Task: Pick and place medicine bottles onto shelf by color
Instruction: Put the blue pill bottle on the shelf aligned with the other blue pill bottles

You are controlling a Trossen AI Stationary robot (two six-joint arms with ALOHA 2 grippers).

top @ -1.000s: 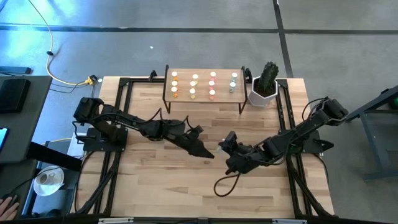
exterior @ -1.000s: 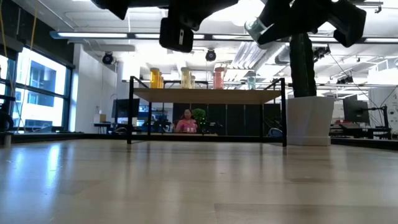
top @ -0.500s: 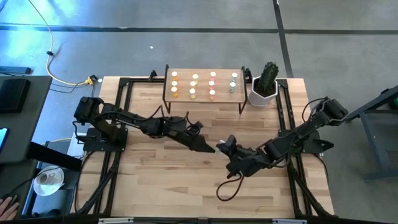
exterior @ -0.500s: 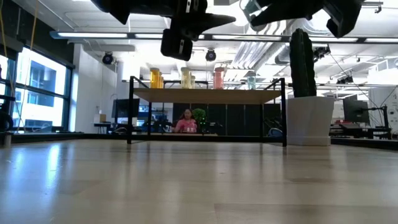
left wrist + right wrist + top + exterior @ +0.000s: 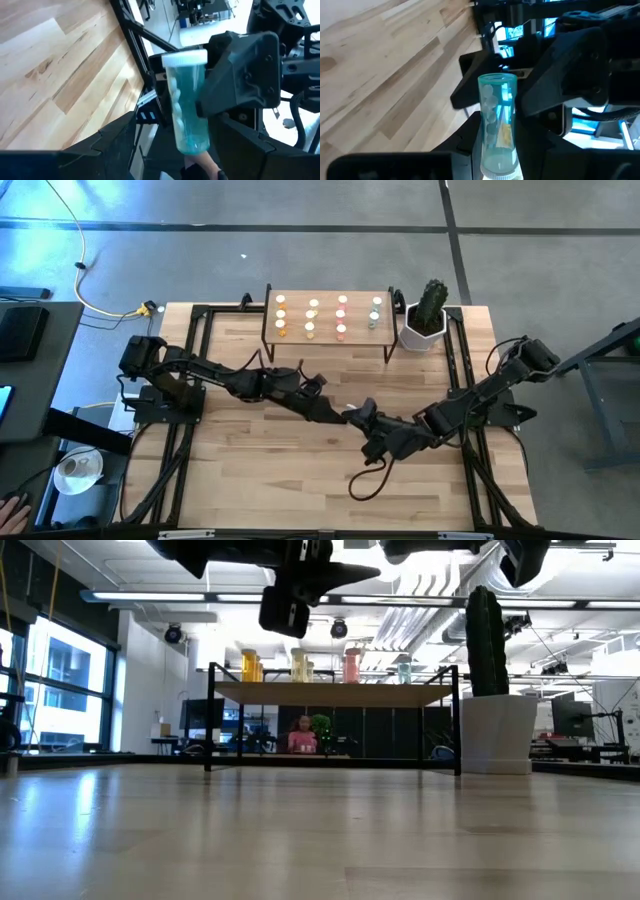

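place: robotics lab | evidence: open-plan hall, exposed ceiling ducts, workbenches

We see a light wooden table inside a black frame, with a white pot holding a green cactus at its far right corner. A yellow cable runs across the grey floor. Beyond the table a person in pink sits.

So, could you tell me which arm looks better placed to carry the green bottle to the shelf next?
Probably the left. The right gripper is shut on the green bottle, which sits between the open left gripper's fingers, and the left arm lies nearer the shelf.
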